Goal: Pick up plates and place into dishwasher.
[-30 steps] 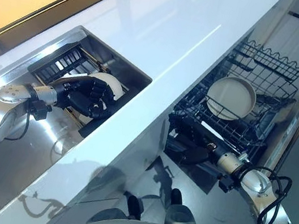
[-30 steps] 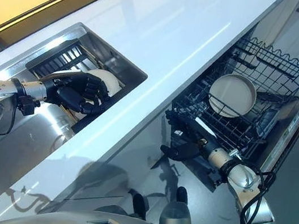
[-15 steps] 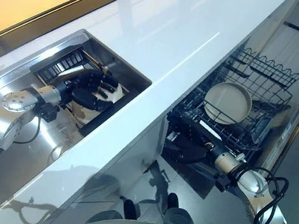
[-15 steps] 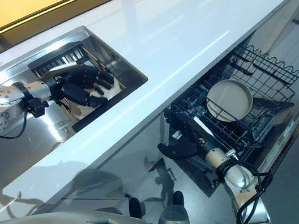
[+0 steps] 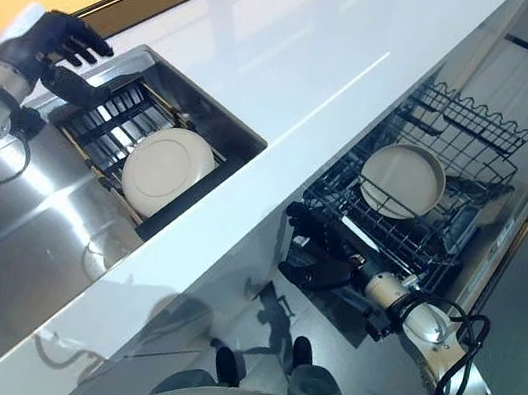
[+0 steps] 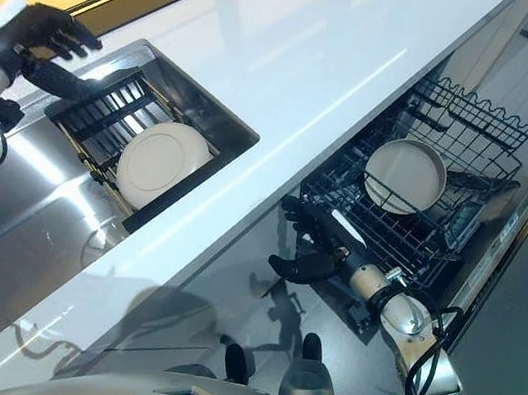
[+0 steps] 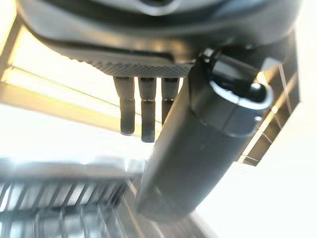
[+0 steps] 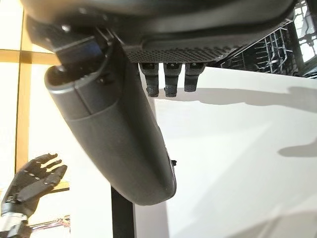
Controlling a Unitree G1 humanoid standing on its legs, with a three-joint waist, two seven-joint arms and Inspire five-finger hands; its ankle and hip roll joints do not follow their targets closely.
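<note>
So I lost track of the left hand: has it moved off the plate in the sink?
Yes. The left hand has lifted away from the plate to beyond the sink's far corner, fingers open.

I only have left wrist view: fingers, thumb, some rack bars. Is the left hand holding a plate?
Observer: No. The left hand is open and raised beside the sink, holding nothing.
Operator: Where's the plate then?
Observer: A white plate leans in the dark rack inside the sink.
Operator: Anything loaded in the dishwasher?
Observer: One beige plate sits in the pulled-out dishwasher rack.
Operator: Right hand?
Observer: The right hand is open at the rack's front edge, holding nothing.
</note>
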